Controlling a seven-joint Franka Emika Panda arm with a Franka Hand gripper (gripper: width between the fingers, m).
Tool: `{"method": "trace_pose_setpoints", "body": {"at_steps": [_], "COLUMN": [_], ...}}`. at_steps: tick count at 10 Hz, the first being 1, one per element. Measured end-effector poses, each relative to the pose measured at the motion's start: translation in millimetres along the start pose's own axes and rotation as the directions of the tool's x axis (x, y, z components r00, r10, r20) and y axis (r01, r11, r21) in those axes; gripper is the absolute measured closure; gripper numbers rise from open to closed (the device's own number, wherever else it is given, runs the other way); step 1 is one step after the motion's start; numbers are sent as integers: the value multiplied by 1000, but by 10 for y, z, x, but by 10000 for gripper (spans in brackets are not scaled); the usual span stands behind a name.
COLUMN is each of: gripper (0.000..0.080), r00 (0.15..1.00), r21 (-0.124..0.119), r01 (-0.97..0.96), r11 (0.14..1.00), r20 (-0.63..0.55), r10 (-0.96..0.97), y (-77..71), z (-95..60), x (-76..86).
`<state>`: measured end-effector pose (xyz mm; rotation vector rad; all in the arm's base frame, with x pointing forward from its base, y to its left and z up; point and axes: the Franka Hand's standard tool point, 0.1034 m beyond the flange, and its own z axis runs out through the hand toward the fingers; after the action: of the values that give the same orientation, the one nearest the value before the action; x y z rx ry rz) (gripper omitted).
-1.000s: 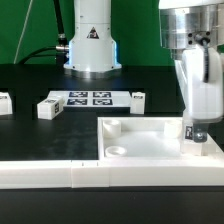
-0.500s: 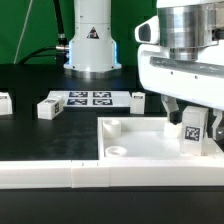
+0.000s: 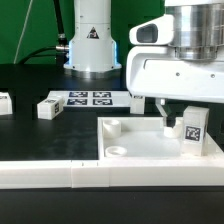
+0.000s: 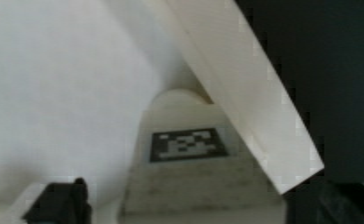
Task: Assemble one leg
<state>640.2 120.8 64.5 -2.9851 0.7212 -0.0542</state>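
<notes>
A white leg (image 3: 192,128) with a black-and-white tag stands upright at the near corner of the large white panel (image 3: 140,140), on the exterior view's right. My gripper (image 3: 186,118) hangs over it. The fingers stand wide apart on either side of the leg, with a gap showing beside it. In the wrist view the same leg (image 4: 184,143) lies between the dark fingertips (image 4: 54,203), against the panel's raised edge (image 4: 232,90). The gripper (image 4: 200,205) looks open.
Three more white legs lie on the black table: one (image 3: 48,107) beside the marker board (image 3: 90,98), one (image 3: 4,101) at the exterior view's left edge, one (image 3: 138,97) right of the board. The robot base (image 3: 92,40) stands behind. A white ledge (image 3: 50,175) runs along the front.
The wrist has turned over the leg, so the hand now shows its broad side. The leg's tag now faces the camera. The leg stays at the corner.
</notes>
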Motion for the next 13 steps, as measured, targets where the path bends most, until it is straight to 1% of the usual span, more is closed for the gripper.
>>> {"method": "trace_pose_setpoints", "body": {"at_steps": [1,2,3,4,5,6,7,8,10,11,13], "gripper": [150,150,150,258,395,395,509,509,509,509,509], "r00": [991,985,988,988,988,990,992,992,999,983,912], "r21": [-21,-21,-21,-21,-21,-21,-21,-21,-15,-13,3], "r01": [136,170,154,154,154,143,123,123,-53,-181,-411], "r11": [990,985,988,988,988,990,992,992,998,983,912], "r20": [-6,-7,-7,-7,-7,-7,-8,-8,-8,-11,-6], "r10": [-136,-170,-155,-154,-154,-143,-124,-123,53,181,411], "y": [23,34,33,35,35,34,35,36,32,35,46], "z": [9,7,7,8,8,8,9,9,10,12,15], "x": [8,18,18,19,19,18,18,18,14,14,18]}}
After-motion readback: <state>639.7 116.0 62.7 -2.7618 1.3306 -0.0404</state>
